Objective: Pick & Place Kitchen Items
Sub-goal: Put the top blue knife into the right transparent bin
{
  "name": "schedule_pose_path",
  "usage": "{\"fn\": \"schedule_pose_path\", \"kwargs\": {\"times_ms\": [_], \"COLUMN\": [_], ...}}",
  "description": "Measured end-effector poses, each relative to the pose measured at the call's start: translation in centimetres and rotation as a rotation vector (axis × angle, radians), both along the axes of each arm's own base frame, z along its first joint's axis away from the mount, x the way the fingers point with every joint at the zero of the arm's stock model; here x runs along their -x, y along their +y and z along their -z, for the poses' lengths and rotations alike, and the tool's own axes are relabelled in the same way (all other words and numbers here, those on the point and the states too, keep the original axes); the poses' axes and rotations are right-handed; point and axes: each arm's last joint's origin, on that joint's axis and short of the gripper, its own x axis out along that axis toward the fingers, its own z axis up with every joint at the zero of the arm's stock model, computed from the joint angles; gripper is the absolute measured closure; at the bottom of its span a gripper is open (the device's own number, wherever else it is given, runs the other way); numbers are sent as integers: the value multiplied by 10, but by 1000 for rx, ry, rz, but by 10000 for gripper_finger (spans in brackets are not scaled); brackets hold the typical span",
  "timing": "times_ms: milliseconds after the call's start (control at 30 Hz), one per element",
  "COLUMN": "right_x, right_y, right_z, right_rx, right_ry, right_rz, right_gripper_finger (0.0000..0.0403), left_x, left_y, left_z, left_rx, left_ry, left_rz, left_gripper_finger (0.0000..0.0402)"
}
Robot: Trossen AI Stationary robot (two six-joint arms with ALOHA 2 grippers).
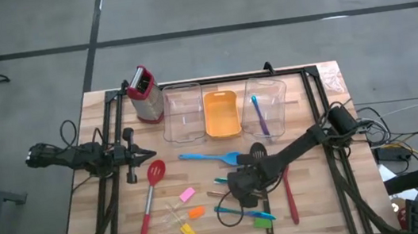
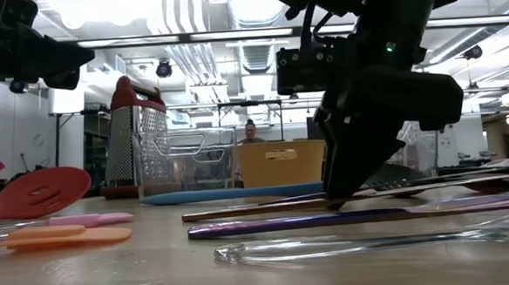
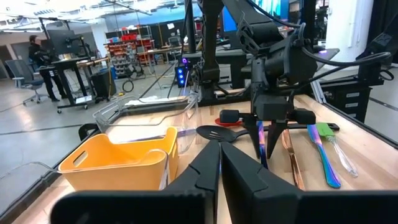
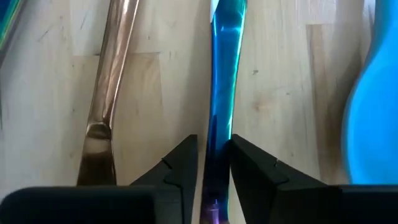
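Note:
My right gripper (image 1: 243,186) stands at the table's middle, fingers pointing down, part open around a thin iridescent blue cutlery piece (image 4: 221,93) that lies on the wood. A bronze cutlery piece (image 4: 109,87) lies beside it. A blue spoon (image 1: 210,158), a black slotted spoon (image 1: 257,152), a red slotted spoon (image 1: 153,196), a red spoon (image 1: 290,195), and small pink (image 1: 187,194), orange (image 1: 196,212) and yellow (image 1: 187,232) pieces all lie flat on the table. My left gripper (image 1: 146,153) is shut and empty above the table's left part. My right gripper has the blue cutlery piece's handle (image 4: 217,134) between its two fingers (image 4: 183,163), not yet closed on it, one by each long edge. The fingers come from above, pointing down, and lie across the handle. The piece lies flat on the table (image 2: 328,217).
Two clear bins (image 1: 183,112) (image 1: 267,103) stand at the far side with an orange tray (image 1: 221,114) between them; the right bin holds a blue utensil (image 1: 260,115). A grater (image 1: 143,93) stands far left. More teal-handled cutlery (image 1: 245,215) lies near the front.

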Motion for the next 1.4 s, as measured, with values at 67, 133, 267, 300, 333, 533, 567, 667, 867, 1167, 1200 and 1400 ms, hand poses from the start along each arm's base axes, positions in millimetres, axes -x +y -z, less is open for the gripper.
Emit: {"fn": "schedule_pose_path", "kwargs": {"times_ms": [67,133,267,300,333,533,567,667,867,1167,1200,1400], "right_x": [0,1,1,1,1,1,1,1,-2,-6,-7,-9], "right_y": [0,0,0,0,0,-1,-1,-1,-1,1,1,1], "right_z": [-1,-3,-5,-5,-5,-5,-5,-6,-9,-15,-16,-24], "right_rx": [-1,-5,-7,-7,-7,6,10,19,21,20,21,52], "right_ry": [-2,-7,-9,-9,-9,-13,-13,-14,-27,-43,-47,-37], "right_rz": [0,-1,-2,-2,-2,3,4,3,-2,-14,-16,-9], "right_gripper_finger": [324,336,354,356,357,344,344,348,355,350,352,350], "left_x": [0,0,0,0,0,0,0,0,0,0,0,0], "left_y": [0,0,0,0,0,0,0,0,0,0,0,0], "left_z": [0,0,0,0,0,0,0,0,0,0,0,0], "left_rx": [0,0,0,0,0,0,0,0,0,0,0,0], "left_ry": [0,0,0,0,0,0,0,0,0,0,0,0], "left_rz": [0,0,0,0,0,0,0,0,0,0,0,0], "left_gripper_finger": [382,383,381,381,380,383,383,381,383,381,381,382]}}
